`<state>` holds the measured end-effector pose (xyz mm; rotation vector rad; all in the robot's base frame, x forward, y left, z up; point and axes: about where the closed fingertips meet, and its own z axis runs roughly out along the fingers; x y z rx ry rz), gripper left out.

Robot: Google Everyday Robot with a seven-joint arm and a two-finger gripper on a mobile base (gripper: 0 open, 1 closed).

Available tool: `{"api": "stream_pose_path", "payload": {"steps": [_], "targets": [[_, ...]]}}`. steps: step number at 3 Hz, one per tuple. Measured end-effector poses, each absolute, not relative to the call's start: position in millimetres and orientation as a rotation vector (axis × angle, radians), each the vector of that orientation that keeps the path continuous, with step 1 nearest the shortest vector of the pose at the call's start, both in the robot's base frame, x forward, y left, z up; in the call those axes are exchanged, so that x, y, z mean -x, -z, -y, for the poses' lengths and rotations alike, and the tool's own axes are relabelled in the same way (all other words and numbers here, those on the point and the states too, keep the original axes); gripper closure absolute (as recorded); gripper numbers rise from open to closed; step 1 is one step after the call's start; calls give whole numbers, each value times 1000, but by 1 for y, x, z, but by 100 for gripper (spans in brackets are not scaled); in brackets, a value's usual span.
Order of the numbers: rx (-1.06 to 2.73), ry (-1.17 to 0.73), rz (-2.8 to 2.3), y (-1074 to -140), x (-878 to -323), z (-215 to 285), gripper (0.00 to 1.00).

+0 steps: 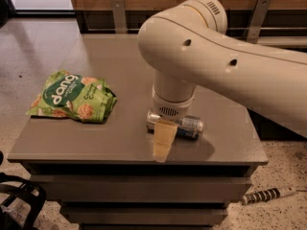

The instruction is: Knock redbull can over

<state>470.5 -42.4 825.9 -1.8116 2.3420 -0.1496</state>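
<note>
Near the front edge of the worktop, a little right of its middle, the redbull can (190,125) lies on its side, its length running roughly along that edge. The gripper (165,132) sits directly over the can's left half, low against the table (120,66), and a tan part of it hangs in front of the can and reaches toward the front edge. The gripper is open and spread around the can, not clamped on it, though the wrist hides the far side.

Judging by how it lies, the can is already down, so the danger now is undoing a finished job or making a mess of it. A round can so near the front edge can roll; a sideways nudge from the gripper as it pulls away could send it off the edge and onto the floor. If the gripper were to close on the can, a straight lift would carry it up, and it might come back down upright or drop from a height. A clean vertical withdrawal looks safest.

Over at the left side of the worktop a green snack bag (72,97) lies well apart from the can, and only a wide swing of the big arm would disturb it.
</note>
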Motion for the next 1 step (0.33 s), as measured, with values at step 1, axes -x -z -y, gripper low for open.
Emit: {"api": "stream_pose_path", "payload": {"steps": [1], "targets": [[1812,150,-2342,-826,-470,42,0]]}}
